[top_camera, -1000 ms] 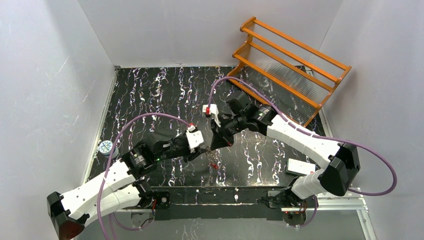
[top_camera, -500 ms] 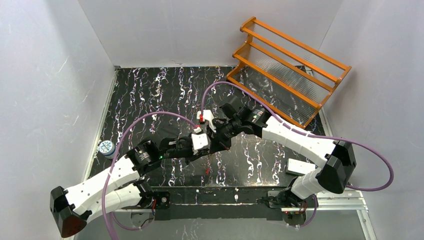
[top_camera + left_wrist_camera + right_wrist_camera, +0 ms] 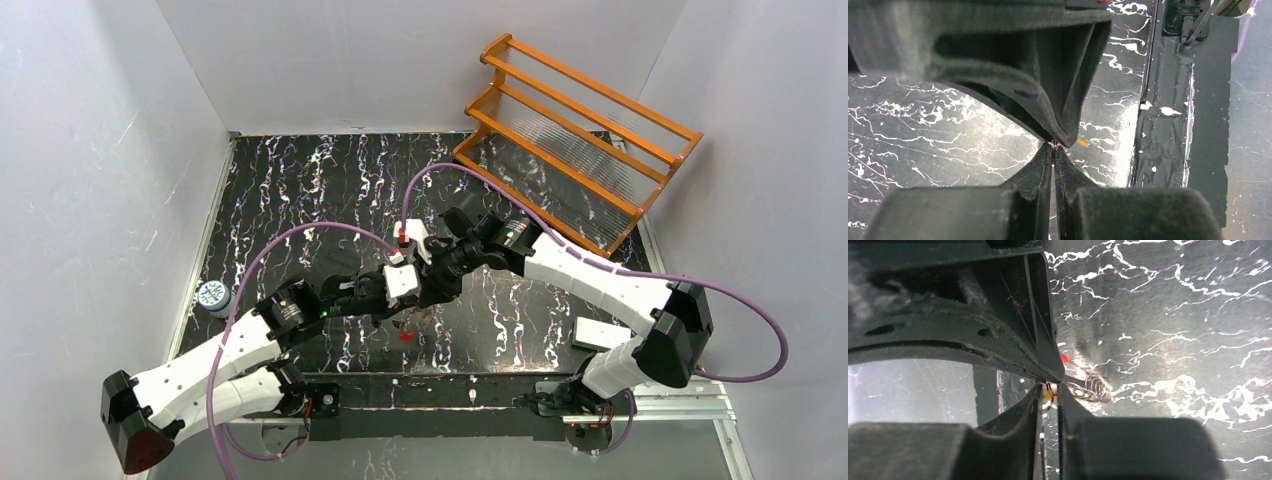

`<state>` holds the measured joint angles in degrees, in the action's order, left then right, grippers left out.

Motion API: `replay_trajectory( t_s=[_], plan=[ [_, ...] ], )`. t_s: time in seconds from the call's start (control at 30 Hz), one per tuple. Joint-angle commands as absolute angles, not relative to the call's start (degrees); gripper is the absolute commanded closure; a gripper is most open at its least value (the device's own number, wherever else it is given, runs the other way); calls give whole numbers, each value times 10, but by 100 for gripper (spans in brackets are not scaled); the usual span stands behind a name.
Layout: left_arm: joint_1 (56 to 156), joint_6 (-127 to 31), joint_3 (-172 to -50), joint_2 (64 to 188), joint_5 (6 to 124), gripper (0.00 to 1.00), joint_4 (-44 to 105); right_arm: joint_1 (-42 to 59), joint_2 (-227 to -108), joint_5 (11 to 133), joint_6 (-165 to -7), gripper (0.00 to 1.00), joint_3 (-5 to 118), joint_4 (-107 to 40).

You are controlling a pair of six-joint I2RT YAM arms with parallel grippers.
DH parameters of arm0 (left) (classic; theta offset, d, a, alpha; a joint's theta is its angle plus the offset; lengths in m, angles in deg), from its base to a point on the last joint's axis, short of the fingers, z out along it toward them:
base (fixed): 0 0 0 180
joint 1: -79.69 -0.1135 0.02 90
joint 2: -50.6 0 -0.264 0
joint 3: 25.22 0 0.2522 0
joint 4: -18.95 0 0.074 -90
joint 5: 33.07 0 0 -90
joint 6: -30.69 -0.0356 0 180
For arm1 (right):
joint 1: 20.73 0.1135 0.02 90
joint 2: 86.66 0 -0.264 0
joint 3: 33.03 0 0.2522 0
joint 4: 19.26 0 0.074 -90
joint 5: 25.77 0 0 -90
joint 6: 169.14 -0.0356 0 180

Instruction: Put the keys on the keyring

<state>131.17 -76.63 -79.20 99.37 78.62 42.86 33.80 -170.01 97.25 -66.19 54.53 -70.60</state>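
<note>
Drawn together since a second ago, left jaws pinch the keyring (image 3: 1096, 386), right jaws are opening, the brass key (image 3: 1081, 142) seemingly not yet threaded.

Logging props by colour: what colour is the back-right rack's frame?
The rack frame is orange; the top external view shows it best.
</note>
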Motion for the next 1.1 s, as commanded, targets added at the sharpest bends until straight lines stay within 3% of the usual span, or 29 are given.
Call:
replay_trajectory(
  t_s=[0.0,0.17,0.3,0.53,0.97,1.07],
  plan=[
    [1313,-735,-771,963,768,100,403,331,-1658,969,-700,68,536,-634],
    [1313,-689,-714,902,750,100,301,299,-1619,1017,-759,48,489,-552],
    [1313,-645,-663,852,725,100,207,278,-1596,1069,-818,44,457,-494],
    [1313,-572,-565,802,708,100,22,276,-1599,1095,-866,51,448,-471],
    [1313,-560,-562,811,705,100,11,277,-1600,1024,-856,54,462,-513],
    [1313,-560,-563,812,707,100,12,278,-1600,1010,-851,69,465,-522]
  ],
)
